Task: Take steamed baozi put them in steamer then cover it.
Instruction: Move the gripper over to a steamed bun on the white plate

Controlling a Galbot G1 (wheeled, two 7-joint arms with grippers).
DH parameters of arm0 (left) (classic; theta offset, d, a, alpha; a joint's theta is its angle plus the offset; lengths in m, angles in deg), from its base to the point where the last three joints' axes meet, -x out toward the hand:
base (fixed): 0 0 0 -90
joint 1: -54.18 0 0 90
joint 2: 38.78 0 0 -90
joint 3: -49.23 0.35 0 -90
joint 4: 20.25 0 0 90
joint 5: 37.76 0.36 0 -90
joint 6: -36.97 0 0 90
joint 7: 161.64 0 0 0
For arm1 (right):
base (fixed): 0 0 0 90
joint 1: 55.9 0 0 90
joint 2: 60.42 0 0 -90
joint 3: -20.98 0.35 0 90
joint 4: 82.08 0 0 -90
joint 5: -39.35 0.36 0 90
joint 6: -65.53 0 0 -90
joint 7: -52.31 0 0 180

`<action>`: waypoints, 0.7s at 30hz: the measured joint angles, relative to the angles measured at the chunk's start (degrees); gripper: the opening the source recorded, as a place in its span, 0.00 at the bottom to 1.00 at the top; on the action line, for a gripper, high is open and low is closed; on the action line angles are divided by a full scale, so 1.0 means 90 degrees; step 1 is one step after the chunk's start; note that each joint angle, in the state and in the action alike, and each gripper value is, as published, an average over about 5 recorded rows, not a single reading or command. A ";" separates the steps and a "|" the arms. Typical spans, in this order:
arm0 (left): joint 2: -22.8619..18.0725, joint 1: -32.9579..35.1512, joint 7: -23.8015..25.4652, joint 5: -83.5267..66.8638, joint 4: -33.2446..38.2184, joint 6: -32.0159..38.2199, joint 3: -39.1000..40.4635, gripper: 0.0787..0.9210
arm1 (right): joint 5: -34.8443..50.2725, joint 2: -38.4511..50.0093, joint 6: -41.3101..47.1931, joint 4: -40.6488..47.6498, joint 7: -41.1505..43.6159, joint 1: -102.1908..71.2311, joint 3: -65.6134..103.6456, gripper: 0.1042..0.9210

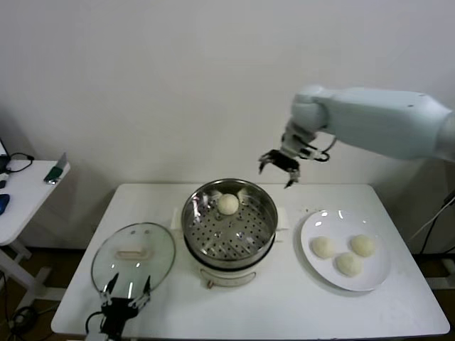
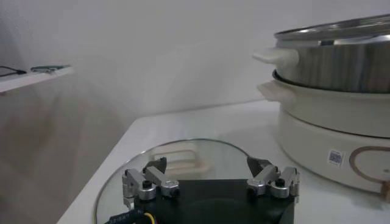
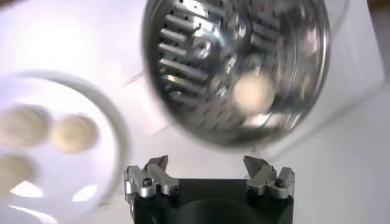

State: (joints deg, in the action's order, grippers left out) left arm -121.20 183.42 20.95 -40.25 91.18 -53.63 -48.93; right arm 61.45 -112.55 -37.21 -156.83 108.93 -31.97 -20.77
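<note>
One baozi [image 1: 227, 204] is sitting toward the back of the steamer [image 1: 229, 245] at centre frame, leaving the perforated floor open in front for the rest. Three more baozi [image 1: 348, 264] are waiting on the white plate [image 1: 377, 278] at lower right, near the table [image 1: 284, 312] edge. I'm holding the right gripper [image 1: 279, 168] high above the steamer's back rim — jaws spread wide, carrying nothing — with free air down to the plate. At lower left the cover [image 1: 134, 256] is lying flat, and the left gripper [image 1: 126, 290] is idling over its near edge, wide open and empty.
</note>
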 measured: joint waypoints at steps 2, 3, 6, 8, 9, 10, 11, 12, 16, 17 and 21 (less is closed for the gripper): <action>-0.0019 -0.0033 0.0002 -0.0005 -0.0004 -0.0015 0.0003 0.88 | 0.0170 0.0394 0.0422 -0.0230 -0.0055 0.0042 -0.0170 0.88; -0.0030 -0.0049 0.0003 -0.0007 -0.0005 -0.0022 0.0004 0.88 | 0.0239 0.0584 0.0630 -0.0343 -0.0094 0.0037 -0.0231 0.88; -0.0058 -0.0083 0.0008 -0.0008 -0.0007 -0.0038 0.0012 0.88 | 0.0369 0.1112 0.1217 -0.0639 -0.0233 -0.0095 -0.0315 0.88; -0.0069 -0.0093 0.0012 -0.0006 -0.0002 -0.0045 0.0017 0.88 | 0.0393 0.1419 0.1575 -0.0786 -0.0328 -0.0272 -0.0288 0.88; -0.0074 -0.0097 0.0014 -0.0005 0.0001 -0.0049 0.0017 0.88 | 0.0388 0.1556 0.1740 -0.0842 -0.0373 -0.0384 -0.0249 0.88; -0.0080 -0.0103 0.0015 -0.0003 0.0003 -0.0053 0.0016 0.88 | 0.0375 0.1678 0.1896 -0.0888 -0.0415 -0.0507 -0.0195 0.88; -0.0088 -0.0111 0.0016 0.0000 0.0005 -0.0057 0.0015 0.88 | 0.0355 0.1784 0.2036 -0.0922 -0.0455 -0.0637 -0.0126 0.88; -0.0097 -0.0118 0.0017 0.0003 0.0006 -0.0061 0.0013 0.88 | 0.0330 0.1879 0.2164 -0.0946 -0.0493 -0.0780 -0.0042 0.88; -0.0139 -0.0131 0.0018 0.0023 0.0009 -0.0065 0.0015 0.88 | 0.0195 0.2161 0.2563 -0.0960 -0.0632 -0.1439 0.0404 0.88; -0.0147 -0.0131 0.0017 0.0030 0.0006 -0.0064 0.0019 0.88 | 0.0154 0.2207 0.2638 -0.0943 -0.0663 -0.1618 0.0540 0.88; -0.0182 -0.0135 0.0016 0.0069 -0.0015 -0.0056 0.0047 0.88 | -0.0047 0.2289 0.2867 -0.0782 -0.0764 -0.2375 0.1131 0.88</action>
State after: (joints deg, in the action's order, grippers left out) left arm -122.84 182.21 21.09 -39.63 91.05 -54.13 -48.50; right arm 61.03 -91.95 -11.41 -163.87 102.05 -53.35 -10.59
